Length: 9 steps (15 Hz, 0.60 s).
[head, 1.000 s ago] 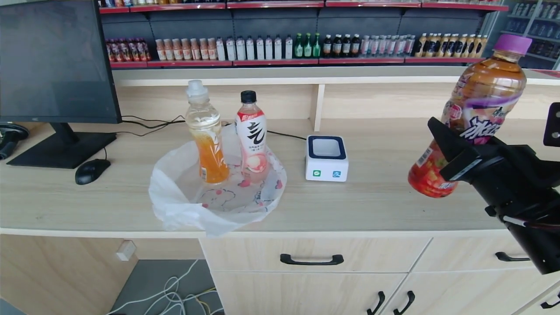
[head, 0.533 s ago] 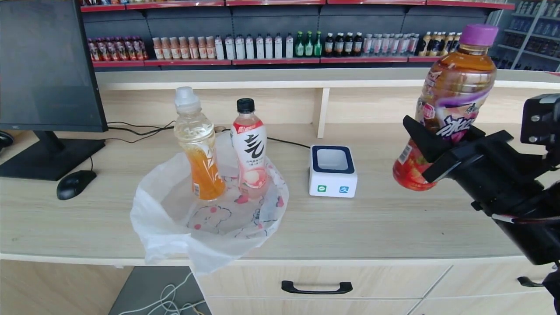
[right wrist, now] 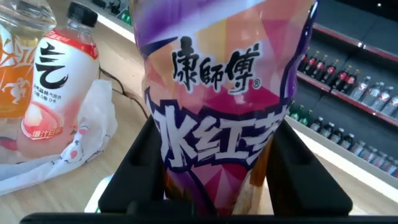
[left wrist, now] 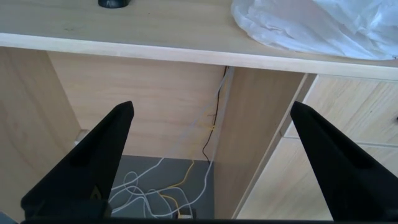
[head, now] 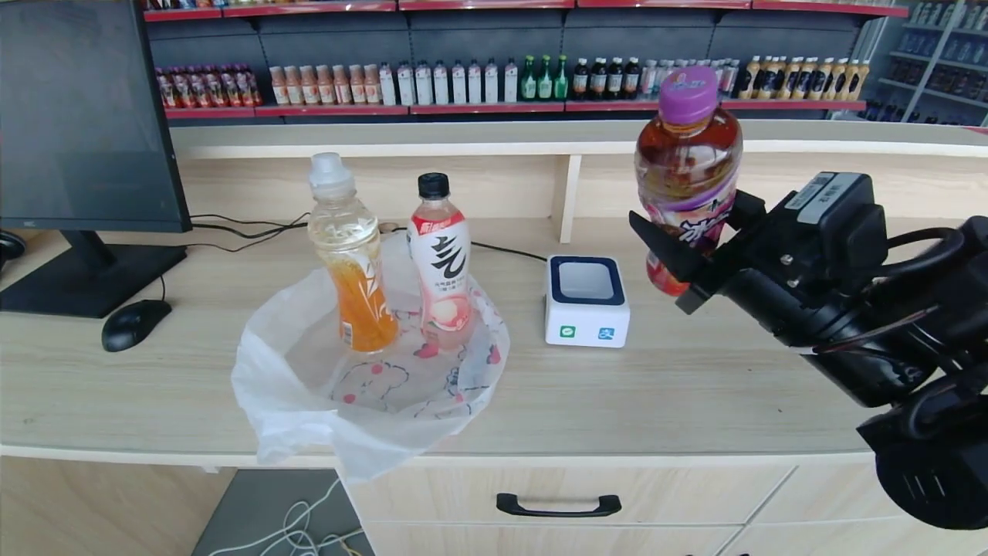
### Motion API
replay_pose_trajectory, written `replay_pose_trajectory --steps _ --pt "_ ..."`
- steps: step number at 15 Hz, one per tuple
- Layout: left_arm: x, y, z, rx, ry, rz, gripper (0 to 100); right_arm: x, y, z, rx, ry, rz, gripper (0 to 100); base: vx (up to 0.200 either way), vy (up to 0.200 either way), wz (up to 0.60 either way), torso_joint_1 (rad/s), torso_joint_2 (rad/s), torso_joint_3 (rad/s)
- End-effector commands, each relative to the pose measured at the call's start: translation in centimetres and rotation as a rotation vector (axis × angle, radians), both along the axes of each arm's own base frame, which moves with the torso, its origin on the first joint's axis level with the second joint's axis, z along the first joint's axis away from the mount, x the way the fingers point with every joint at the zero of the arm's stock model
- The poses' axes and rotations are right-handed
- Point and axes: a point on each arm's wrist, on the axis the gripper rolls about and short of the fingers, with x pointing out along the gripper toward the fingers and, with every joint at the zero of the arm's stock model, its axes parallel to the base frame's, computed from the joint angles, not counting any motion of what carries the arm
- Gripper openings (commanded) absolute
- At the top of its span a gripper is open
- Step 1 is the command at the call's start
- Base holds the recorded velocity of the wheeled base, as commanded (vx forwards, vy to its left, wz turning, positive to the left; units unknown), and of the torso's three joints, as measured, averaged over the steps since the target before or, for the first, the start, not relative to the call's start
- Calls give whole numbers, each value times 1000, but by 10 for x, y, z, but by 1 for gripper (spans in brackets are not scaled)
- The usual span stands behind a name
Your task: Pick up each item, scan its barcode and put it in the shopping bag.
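White scanner (head: 587,301) between shopping bag (head: 293,386) and bottle (head: 687,154)

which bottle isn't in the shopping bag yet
The purple-capped bottle, held off the counter in the right gripper, to the right of the scanner. The orange bottle and the black-capped pink bottle both stand upright in the shopping bag.

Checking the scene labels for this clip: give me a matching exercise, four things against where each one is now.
Things:
1. mouse
2. purple-cap bottle
3. scanner
4. orange bottle

Places:
A. standing in the bag
B. held in the right tool, above the counter
C. next to the monitor stand
D. on the counter, just right of the bag

Pairs: 1-C, 2-B, 3-D, 4-A
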Motion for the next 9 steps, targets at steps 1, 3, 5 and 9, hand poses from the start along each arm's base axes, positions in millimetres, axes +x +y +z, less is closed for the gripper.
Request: replay_pose_trajectory --steps 1,3,5,9 --pt "0 0 0 -1 0 0 100 26 14 -9 -77 -56 20 0 0 0 0 0 0 0" --pt "0 0 0 2 0 0 100 37 21 -26 -165 -73 96 0 0 0 0 0 0 0" --pt "0 0 0 6 0 -1 100 47 16 -30 -225 -121 128 0 0 0 0 0 0 0" --pt "0 0 0 4 0 -1 100 68 6 -9 -222 -227 136 0 0 0 0 0 0 0"
